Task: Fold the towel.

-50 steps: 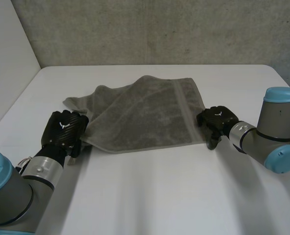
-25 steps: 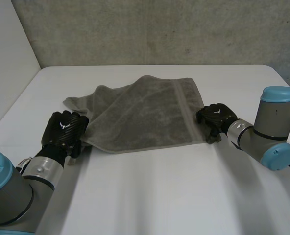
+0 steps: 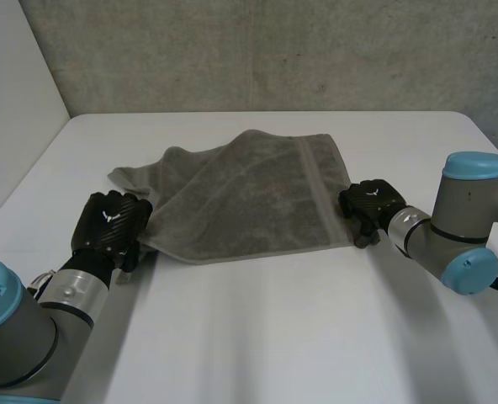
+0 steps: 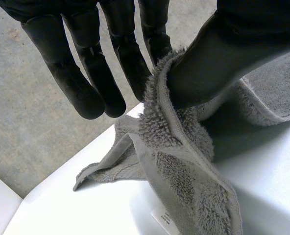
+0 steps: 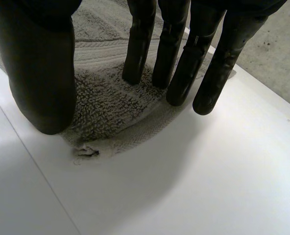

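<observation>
Towel (image 3: 249,194) lies rumpled mid-frame. Left hand (image 3: 106,223) pinches its lower-left corner; right hand (image 3: 371,202), fingers straight, merely rests on the lower-right corner, which could slip free if lifted unpinched

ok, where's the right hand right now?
In the head view, the right hand is at the towel's near right corner. In its wrist view, its straight fingers and thumb sit over that corner.

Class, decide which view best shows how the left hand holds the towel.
The left wrist view: there the left hand pinches the towel's edge between thumb and finger. The head view gives the hand's back at a towel corner; the right wrist view shows the opposite corner.
</observation>
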Motion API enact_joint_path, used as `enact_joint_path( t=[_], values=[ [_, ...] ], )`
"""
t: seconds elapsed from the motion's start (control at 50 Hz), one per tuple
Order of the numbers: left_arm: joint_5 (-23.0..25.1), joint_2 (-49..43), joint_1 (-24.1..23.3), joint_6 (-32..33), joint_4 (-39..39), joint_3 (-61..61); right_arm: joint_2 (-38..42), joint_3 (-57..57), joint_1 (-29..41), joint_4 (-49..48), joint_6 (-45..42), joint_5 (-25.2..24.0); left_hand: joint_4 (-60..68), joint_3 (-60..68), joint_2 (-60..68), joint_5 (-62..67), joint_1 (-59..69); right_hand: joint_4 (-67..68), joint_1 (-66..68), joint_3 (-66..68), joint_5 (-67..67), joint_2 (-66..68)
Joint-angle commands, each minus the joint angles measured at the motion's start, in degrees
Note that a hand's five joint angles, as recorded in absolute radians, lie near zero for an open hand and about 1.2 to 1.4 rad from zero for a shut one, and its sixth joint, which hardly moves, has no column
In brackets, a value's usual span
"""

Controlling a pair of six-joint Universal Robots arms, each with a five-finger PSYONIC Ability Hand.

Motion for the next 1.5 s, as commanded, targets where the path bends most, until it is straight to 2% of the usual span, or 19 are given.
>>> enact_joint_path(
  t=[0.02,1.5],
  values=[
    [0.0,0.0,0.0,0.0,0.0,0.0,0.1,0.0,0.0,-0.1,1.5,-0.1,-6.9,-8.9,-6.5,-15.0,-3.5,2.2,2.0,2.1,8.2,2.0],
    [0.0,0.1,-0.2,0.0,0.0,0.0,-0.3,-0.4,0.1,-1.3,3.7,1.1,-6.9,-8.9,-6.5,-15.0,-3.5,1.5,1.4,1.4,7.5,1.3]
  ],
)
